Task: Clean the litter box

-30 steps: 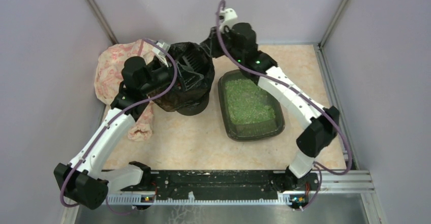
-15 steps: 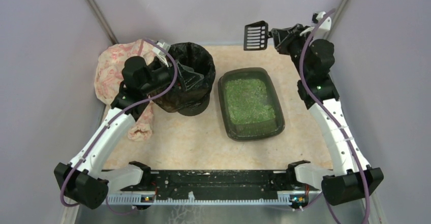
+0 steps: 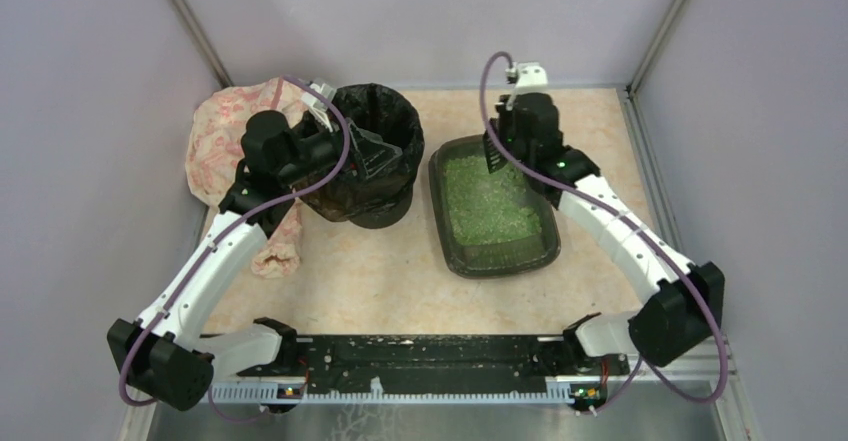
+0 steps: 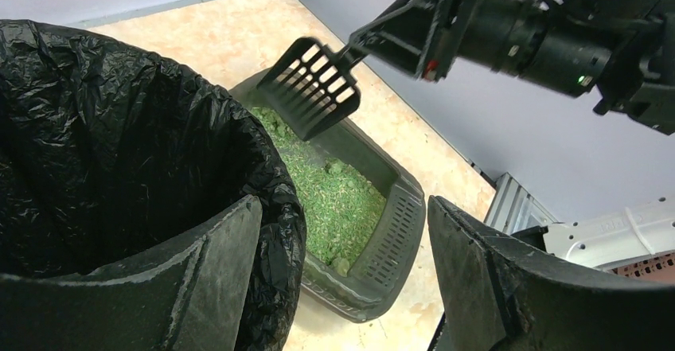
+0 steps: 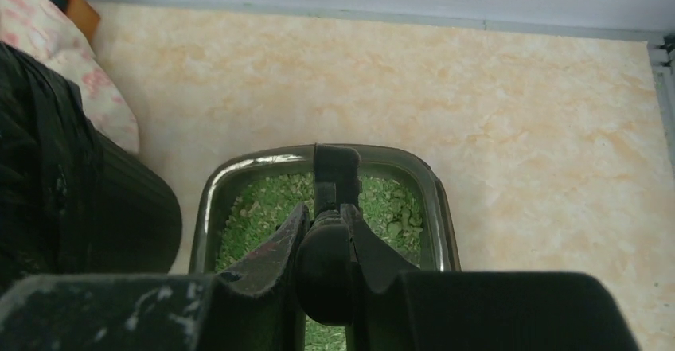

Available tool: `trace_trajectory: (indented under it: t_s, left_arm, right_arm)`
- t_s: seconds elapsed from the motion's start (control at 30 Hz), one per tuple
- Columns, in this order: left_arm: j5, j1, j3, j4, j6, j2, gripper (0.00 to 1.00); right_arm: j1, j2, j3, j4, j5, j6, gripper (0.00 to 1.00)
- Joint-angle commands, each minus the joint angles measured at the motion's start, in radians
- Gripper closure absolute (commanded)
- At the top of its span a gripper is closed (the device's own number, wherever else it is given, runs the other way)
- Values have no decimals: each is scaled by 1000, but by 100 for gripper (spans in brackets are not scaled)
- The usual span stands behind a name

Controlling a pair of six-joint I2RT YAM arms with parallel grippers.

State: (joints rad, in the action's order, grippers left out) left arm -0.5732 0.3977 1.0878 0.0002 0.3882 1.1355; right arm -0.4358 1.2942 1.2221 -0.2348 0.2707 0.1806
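Observation:
The litter box [image 3: 503, 258] lies right of centre, a dark tray holding green litter [image 3: 485, 199]. My right gripper [image 3: 507, 133] is shut on the handle of a black slotted scoop [image 3: 494, 154], which hangs over the box's far end. In the right wrist view the right gripper [image 5: 326, 212] clamps the scoop handle [image 5: 325, 265] above the litter box [image 5: 208, 200]. My left gripper [image 3: 368, 158] stands open astride the rim of the round bin [image 3: 385, 111] lined with a black bag. The left wrist view shows its fingers [image 4: 215, 279] apart, with the scoop [image 4: 312, 87] and litter box [image 4: 390, 232] beyond.
A pink patterned cloth [image 3: 225, 136] lies bunched behind and left of the bin. Purple walls close in the back and both sides. A metal rail [image 3: 440, 363] carrying the arm bases runs along the near edge.
The right arm carried the scoop from over the bin out to the back right, then brought it down over the litter box's far end. The left arm has stayed at the bin.

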Motion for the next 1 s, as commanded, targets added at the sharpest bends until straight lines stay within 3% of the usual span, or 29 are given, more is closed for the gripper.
trace_trajectory:
  t_s: [0.0, 0.3, 0.73, 0.97]
  left_arm:
    - [-9, 3, 9, 28, -8, -1, 18]
    - [-7, 3, 11, 23, -14, 1, 18]
    - [1, 3, 11, 19, -20, -2, 18]
    - [1, 3, 12, 16, -23, -3, 18]
  right_arm:
    - [-111, 77, 91, 8, 269, -172, 100]
    - [-205, 242, 93, 109, 569, -386, 100]
    - [-245, 398, 28, 392, 661, -586, 100]
    - [-260, 419, -28, 435, 666, -606, 100]
